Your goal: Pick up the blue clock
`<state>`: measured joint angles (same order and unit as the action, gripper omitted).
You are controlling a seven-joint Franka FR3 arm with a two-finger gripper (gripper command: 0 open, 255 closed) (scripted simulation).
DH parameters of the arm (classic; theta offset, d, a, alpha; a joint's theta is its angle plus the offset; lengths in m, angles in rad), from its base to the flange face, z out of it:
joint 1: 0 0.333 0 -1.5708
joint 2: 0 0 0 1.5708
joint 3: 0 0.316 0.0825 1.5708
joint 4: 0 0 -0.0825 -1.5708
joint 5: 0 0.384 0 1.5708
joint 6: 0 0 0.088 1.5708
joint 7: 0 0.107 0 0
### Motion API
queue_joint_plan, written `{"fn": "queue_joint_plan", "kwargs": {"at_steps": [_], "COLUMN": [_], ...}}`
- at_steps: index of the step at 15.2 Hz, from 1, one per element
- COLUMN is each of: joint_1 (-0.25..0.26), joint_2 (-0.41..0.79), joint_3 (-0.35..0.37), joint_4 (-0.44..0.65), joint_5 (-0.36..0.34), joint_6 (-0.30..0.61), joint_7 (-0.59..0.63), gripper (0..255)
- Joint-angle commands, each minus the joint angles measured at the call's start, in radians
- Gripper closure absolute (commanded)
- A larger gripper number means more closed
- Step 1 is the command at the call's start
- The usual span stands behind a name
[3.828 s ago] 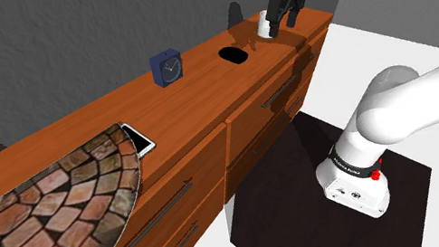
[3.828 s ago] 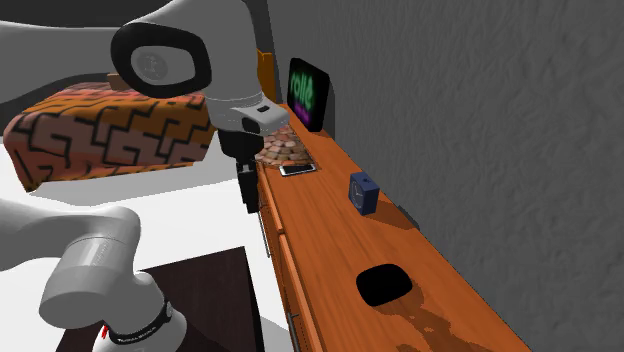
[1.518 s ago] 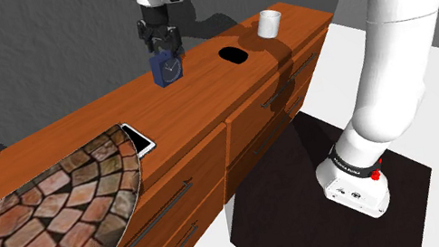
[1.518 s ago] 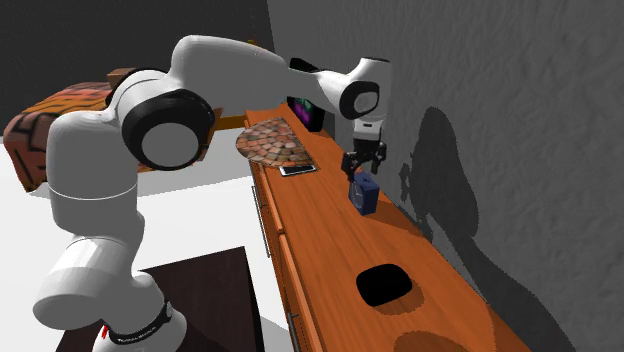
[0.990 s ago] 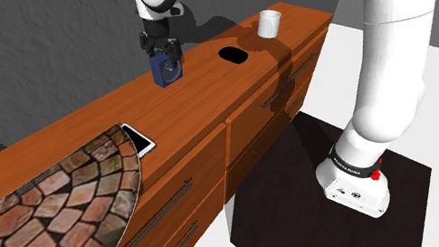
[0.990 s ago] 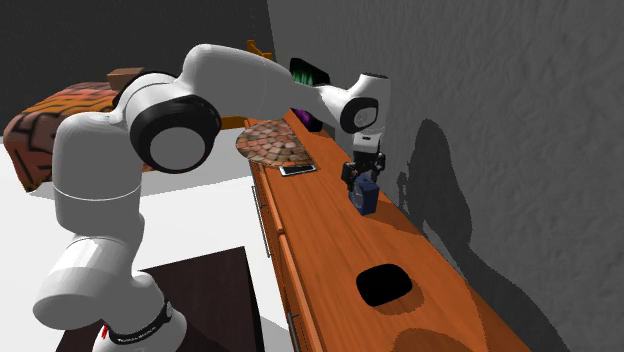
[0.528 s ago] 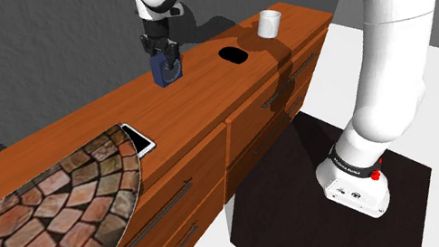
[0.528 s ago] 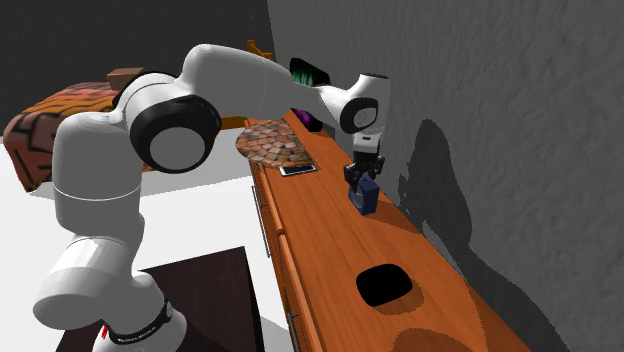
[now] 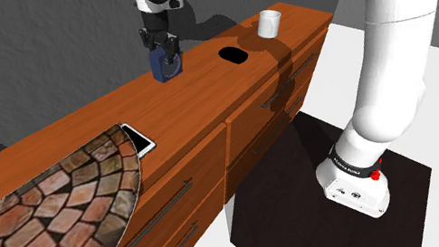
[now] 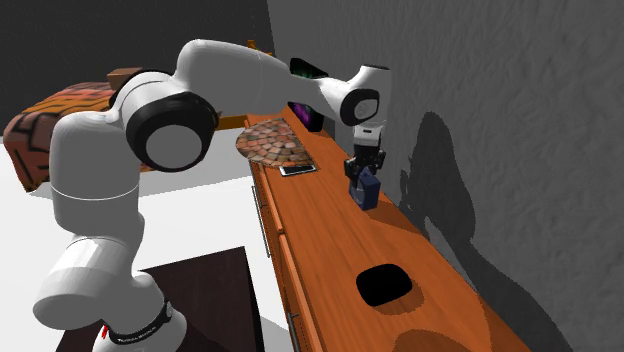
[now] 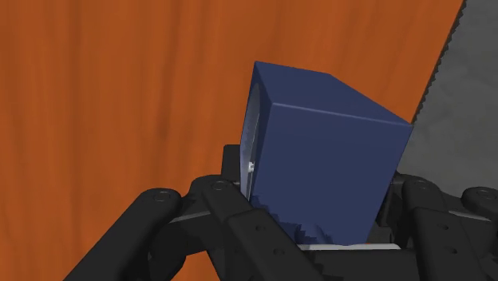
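The blue clock [image 9: 165, 64] is a small dark blue box with a round face. It hangs just above the wooden dresser top [image 9: 203, 89], clasped between the black fingers of my gripper [image 9: 162, 52]. From the second exterior view the clock [image 10: 364, 188] is tilted and lifted off the wood, under the gripper [image 10: 361, 172]. Up close in the wrist view, the clock's blue body [image 11: 323, 164] sits between the two fingers of the gripper [image 11: 315, 211], which is shut on it.
A black oval object [image 9: 233, 53] and a white cup [image 9: 270, 22] stand further along the dresser. A phone [image 9: 142, 141] lies beside a round mat with a stone pattern [image 9: 36, 217]. A grey wall [image 9: 56, 35] runs behind the dresser. The stand's dark base [image 9: 330, 191] sits on a white floor.
The fingers shut on the blue clock. Since then the gripper has risen a little and the clock has come off the dresser top, tilted.
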<state>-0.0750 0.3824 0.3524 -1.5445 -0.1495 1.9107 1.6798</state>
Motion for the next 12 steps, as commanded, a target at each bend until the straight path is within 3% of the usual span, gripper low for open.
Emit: {"fn": "queue_joint_plan", "kwargs": {"at_steps": [1, 12], "joint_1": [0.002, 0.009], "joint_2": [0.000, -0.008], "joint_3": [0.001, 0.005], "joint_4": [0.026, 0.139], "joint_5": [0.001, 0.007], "joint_6": [-0.027, -0.146], "joint_7": [-0.001, -0.008], "gripper": [255, 255]}}
